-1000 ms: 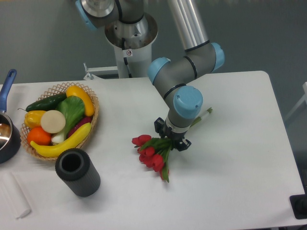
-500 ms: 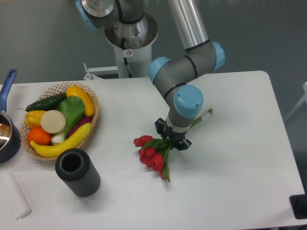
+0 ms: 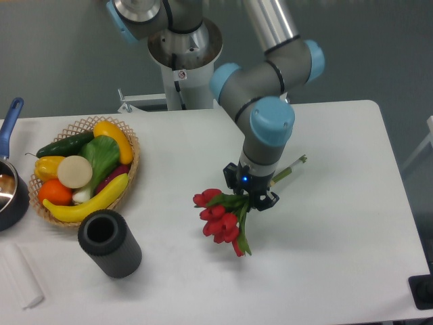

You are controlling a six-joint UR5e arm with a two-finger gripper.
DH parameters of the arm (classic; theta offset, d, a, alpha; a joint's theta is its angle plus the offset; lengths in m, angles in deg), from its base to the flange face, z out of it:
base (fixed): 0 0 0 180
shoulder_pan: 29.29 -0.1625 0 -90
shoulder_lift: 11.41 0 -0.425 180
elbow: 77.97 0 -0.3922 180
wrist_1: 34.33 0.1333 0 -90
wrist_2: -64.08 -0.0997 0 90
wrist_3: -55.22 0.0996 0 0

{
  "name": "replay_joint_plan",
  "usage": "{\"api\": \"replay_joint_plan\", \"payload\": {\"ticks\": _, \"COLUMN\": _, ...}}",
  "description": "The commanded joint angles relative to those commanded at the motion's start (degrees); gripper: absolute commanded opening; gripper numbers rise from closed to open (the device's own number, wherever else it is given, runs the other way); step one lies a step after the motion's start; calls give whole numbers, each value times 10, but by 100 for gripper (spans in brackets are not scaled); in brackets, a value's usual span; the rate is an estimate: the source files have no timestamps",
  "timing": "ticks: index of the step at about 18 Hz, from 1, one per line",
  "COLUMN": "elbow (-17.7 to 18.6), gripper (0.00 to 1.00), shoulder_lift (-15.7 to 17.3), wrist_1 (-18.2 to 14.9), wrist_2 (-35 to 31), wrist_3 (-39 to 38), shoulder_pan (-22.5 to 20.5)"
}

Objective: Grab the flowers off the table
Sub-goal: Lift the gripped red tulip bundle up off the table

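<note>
The flowers (image 3: 220, 218), a bunch of red tulips with green leaves, hang under my gripper (image 3: 252, 198) near the middle of the white table (image 3: 338, 223). The stems run up and right behind the wrist, and their pale end (image 3: 296, 164) sticks out on the far side. The gripper is shut on the stems just behind the blooms. The bunch appears lifted a little off the tabletop, blooms pointing left and down. The fingertips are plainly visible.
A wicker basket (image 3: 132, 145) with fruit and vegetables stands at the left. A dark grey cylinder (image 3: 108, 242) lies in front of it. A pot with a blue handle (image 3: 10, 183) is at the far left edge. The robot base (image 3: 183, 61) stands behind the table.
The gripper has risen and shifted slightly right with the flowers held in it. The blooms and stem end moved with it. Nothing else moved.
</note>
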Motion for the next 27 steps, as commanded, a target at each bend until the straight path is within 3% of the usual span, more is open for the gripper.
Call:
{"api": "replay_joint_plan", "payload": {"ticks": 8, "elbow": -35, "gripper": 40, "shoulder_lift": 66, "wrist_1": 0, "wrist_2": 251, "wrist_3": -74, "shoulder_pan": -79}}
{"api": "replay_joint_plan", "payload": {"ticks": 14, "elbow": -36, "gripper": 40, "shoulder_lift": 68, "wrist_1": 1, "wrist_2": 432, "wrist_3": -73, "shoulder_pan": -126}}
{"api": "replay_joint_plan", "payload": {"ticks": 27, "elbow": -29, "gripper": 40, "shoulder_lift": 68, "wrist_1": 0, "wrist_2": 464, "wrist_3": -75, "shoulder_pan": -140}}
